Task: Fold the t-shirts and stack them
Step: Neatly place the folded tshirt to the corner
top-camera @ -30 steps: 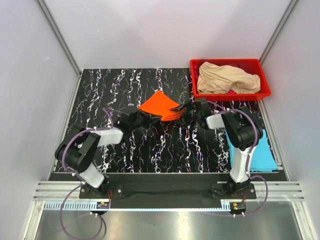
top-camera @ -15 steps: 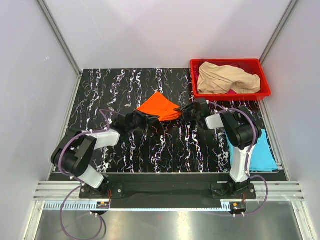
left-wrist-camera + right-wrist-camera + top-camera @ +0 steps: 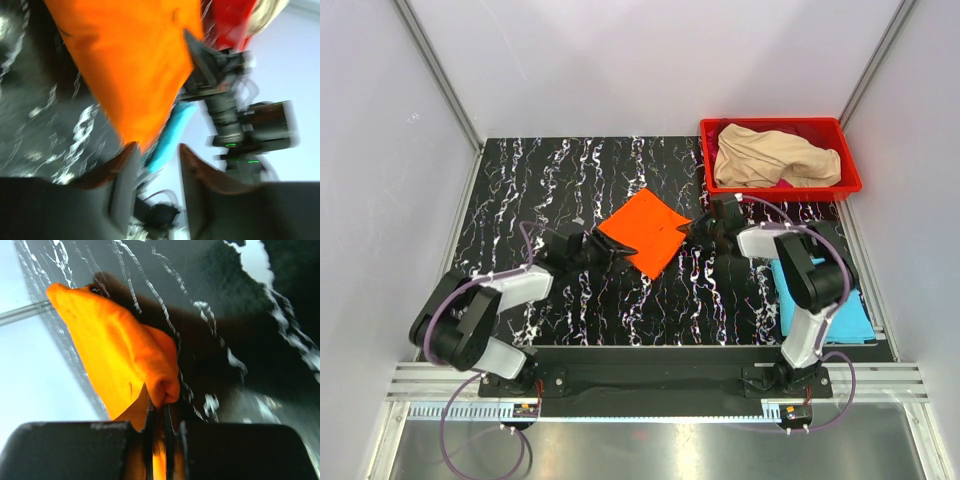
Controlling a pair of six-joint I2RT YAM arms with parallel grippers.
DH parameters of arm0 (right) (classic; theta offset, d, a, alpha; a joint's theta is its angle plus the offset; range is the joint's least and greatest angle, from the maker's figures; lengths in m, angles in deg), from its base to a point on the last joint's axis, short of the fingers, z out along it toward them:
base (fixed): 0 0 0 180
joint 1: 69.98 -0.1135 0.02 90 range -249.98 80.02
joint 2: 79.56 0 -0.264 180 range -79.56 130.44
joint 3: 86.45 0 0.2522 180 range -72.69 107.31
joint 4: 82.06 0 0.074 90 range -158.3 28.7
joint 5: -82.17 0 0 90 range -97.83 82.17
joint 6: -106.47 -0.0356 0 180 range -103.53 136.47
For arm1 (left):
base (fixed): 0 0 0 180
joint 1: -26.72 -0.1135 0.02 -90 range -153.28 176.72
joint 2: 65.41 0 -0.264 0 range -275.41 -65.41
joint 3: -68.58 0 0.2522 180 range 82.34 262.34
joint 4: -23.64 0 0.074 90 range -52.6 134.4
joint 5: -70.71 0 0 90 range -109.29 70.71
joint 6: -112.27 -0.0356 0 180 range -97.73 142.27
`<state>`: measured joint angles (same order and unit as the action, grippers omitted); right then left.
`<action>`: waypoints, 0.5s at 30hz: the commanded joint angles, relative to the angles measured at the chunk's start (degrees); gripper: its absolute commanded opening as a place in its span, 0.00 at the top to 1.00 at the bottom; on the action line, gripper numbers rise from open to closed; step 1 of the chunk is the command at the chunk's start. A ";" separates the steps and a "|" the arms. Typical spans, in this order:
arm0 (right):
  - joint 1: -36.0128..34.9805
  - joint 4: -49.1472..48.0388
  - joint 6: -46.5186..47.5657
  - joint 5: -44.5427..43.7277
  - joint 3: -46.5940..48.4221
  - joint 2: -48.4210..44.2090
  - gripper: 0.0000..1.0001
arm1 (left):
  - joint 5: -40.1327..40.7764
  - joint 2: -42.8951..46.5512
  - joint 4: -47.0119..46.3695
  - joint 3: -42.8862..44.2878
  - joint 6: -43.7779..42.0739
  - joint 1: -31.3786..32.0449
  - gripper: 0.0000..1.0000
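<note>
Now we swap grips: left fingers (image 3: 122, 185) release & stand apart, right fingers (image 3: 80, 450) pinch the right corner of the orange t-shirt (image 3: 645, 232), which lies spread flatter at surface (image 3: 520, 180) ctr; next fold looks possible.

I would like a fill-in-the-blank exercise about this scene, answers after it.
The jaws of the right gripper are ____ on the orange t-shirt.
The beige t-shirt lies in the ____ bin.
The light blue t-shirt lies on the robot's ____ side.
Missing words: shut, red, right.
</note>
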<state>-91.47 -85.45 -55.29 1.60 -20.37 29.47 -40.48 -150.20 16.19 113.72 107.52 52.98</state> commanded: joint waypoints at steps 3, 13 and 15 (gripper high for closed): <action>-0.30 18.97 12.61 -10.91 -0.63 -15.49 1.00 | -4.91 7.78 17.06 3.51 -18.43 -0.51 0.51; 5.32 40.34 20.43 -23.03 -4.94 -36.34 1.00 | -6.49 15.18 29.91 10.37 -36.63 -2.35 0.51; 7.95 43.42 22.37 -24.37 -4.42 -38.27 1.00 | -8.07 14.49 30.09 11.51 -37.52 -2.62 0.51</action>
<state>-86.10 -49.54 -37.37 -15.79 -25.38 -5.26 -45.09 -136.63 44.10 121.92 76.53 50.71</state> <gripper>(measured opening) 0.063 0.493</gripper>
